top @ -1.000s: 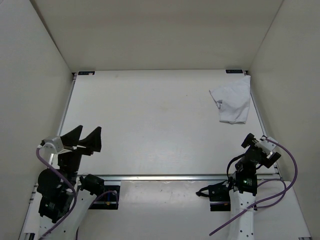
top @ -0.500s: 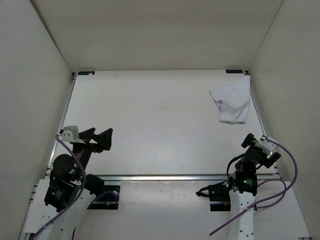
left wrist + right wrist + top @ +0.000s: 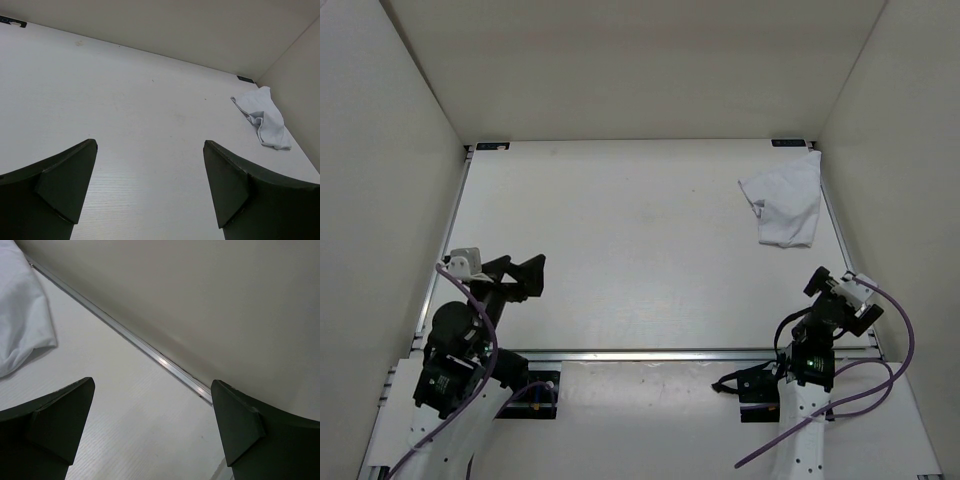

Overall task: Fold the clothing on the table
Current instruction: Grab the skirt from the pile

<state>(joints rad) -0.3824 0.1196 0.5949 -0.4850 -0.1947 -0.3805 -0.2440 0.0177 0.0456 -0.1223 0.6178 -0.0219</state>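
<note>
Clothing point(image 3: 782, 210) lies crumpled at the table's point(image 3: 620, 260) far right corner.
Left gripper point(image 3: 149, 143) by the near left edge and right gripper point(image 3: 152, 381) by the right edge both gape wide, holding nothing.

I can't read any text, label, brand or number in any of the three views. The clothing point(image 3: 783, 210) shows no print I can make out. There are small greenish marks on the left arm point(image 3: 442, 380) and right arm point(image 3: 810, 366) housings in the top view, too small for me to read.
</note>
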